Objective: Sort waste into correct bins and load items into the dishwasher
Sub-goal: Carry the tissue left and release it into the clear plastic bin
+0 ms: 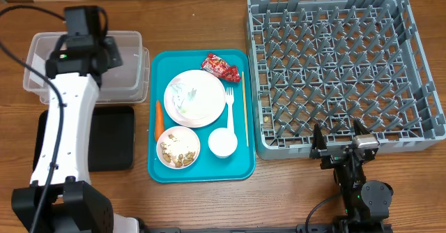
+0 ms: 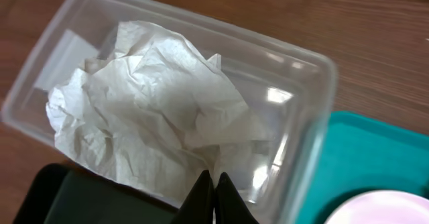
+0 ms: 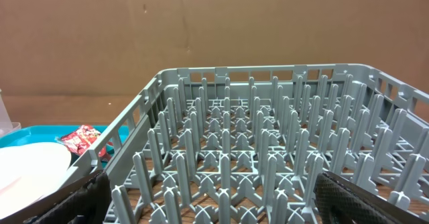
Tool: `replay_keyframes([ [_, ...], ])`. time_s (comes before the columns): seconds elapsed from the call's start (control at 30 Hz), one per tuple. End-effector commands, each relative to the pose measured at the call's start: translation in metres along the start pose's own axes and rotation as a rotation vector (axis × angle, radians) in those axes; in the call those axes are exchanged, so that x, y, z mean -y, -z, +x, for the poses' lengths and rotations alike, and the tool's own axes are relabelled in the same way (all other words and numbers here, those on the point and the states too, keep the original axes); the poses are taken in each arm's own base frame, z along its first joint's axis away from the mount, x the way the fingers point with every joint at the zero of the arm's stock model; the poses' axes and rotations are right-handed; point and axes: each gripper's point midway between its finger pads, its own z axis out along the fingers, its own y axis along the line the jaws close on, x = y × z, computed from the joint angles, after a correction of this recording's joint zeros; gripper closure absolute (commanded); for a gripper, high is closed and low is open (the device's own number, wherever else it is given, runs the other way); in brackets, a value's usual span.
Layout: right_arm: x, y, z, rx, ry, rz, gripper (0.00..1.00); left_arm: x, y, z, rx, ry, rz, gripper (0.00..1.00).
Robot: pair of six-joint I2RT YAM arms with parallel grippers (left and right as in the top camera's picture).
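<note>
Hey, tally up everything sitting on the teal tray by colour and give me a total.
White: 4 (plate, bowl, cup, fork)
Red: 1 (wrapper)
Orange: 1 (carrot)
Wooden: 1 (stick)
Total: 7
</note>
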Motion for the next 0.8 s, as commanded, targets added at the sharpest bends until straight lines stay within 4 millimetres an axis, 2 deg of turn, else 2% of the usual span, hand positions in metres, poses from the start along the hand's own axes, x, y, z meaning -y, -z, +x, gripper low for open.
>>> replay_keyframes([
  [0.0, 0.0, 0.0, 0.002, 0.005, 0.002, 0.002, 0.0, -0.017, -0.009, -0.001, -0.022, 0.003, -0.044, 0.96],
  [0.2, 0.0, 0.0, 0.002, 0.005, 0.002, 0.002, 0.0, -0.031, -0.04, 0.016, -0.106, 0.013, -0.081, 0.96],
  [0.37, 0.0, 0.0, 0.002, 0.005, 0.002, 0.002, 0.0, -0.033, -0.064, 0.033, -0.177, 0.004, -0.098, 0.96],
  [0.57, 0.0, 0.0, 0.002, 0.005, 0.002, 0.002, 0.0, -0.034, -0.087, 0.05, -0.24, 0.034, -0.118, 0.96],
  [0.77, 0.0, 0.0, 0.002, 0.005, 0.002, 0.002, 0.0, -0.046, -0.105, 0.059, -0.273, 0.087, -0.134, 0.96],
])
